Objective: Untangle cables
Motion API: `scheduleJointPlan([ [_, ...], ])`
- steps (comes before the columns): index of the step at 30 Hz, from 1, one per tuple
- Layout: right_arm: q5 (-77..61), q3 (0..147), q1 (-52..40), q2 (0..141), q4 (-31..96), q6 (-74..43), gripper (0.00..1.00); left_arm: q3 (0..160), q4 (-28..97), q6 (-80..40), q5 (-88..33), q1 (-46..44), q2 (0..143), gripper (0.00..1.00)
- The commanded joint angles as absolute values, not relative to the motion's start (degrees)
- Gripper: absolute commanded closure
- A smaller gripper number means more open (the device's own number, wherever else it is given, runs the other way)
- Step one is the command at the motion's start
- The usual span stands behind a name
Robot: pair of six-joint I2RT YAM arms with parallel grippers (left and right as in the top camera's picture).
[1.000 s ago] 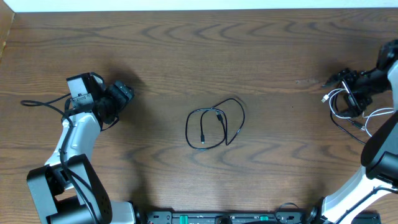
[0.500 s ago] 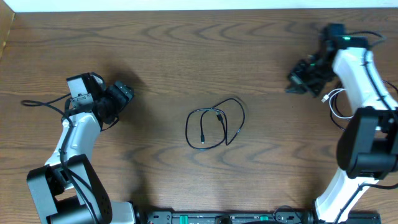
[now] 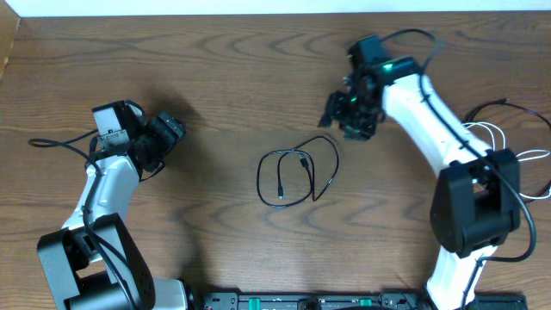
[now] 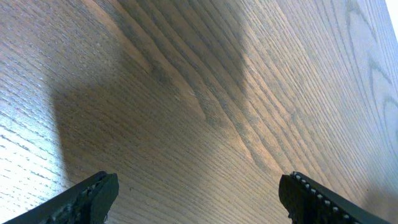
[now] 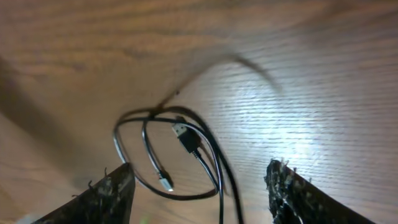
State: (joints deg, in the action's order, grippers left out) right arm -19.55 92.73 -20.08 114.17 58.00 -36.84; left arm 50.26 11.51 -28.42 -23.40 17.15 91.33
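Lying coiled, black cable (image 3: 295,177) near right pincer (image 3: 348,114), jaws apart; left pincer (image 4: 199,180) apart

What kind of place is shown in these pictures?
Probably a robot test bench: a left arm and right arm stand at a wooden table, with a loose black cable between them.

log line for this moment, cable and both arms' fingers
black cable: loose coil mid-table, untouched | right fingers: open, empty, near coil | left fingers: open, empty, far from coil

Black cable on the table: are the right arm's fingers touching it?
Apart. The right wrist view shows the black cable lying on the wood beyond the open fingers, neither reaching it.
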Motion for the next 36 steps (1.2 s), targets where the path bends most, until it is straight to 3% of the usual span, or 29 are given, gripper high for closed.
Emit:
scheduleJointPlan([
  [1, -12.2, 92.5, -22.9, 113.4, 58.3, -37.0, 0.41, 50.2, 11.5, -27.7, -22.7, 17.3, 90.7, 0.12],
  [8, -12.3, 92.5, -28.7, 113.4, 58.2, -37.3, 0.55, 50.2, 11.5, -27.7, -22.7, 17.3, 90.7, 0.12],
  [12, -11.2, 92.5, -32.8, 113.4, 56.9, -37.2, 0.43, 50.2, 11.5, -27.7, -22.7, 17.3, 90.7, 0.12],
  [15, -5.6, 92.5, -34.9, 113.4, 55.8, -37.2, 0.42, 50.2, 11.5, -27.7, -22.7, 17.3, 90.7, 0.12],
  [22, 10.7, 92.5, -34.7, 113.4, 56.2, -37.3, 0.63, 50.2, 11.5, -27.7, -22.7, 17.3, 90.7, 0.12],
  [36, 10.1, 92.4, -29.8, 113.5, 62.7, -39.4, 0.73, 50.2, 11.5, -27.7, -22.7, 17.3, 90.7, 0.12],
])
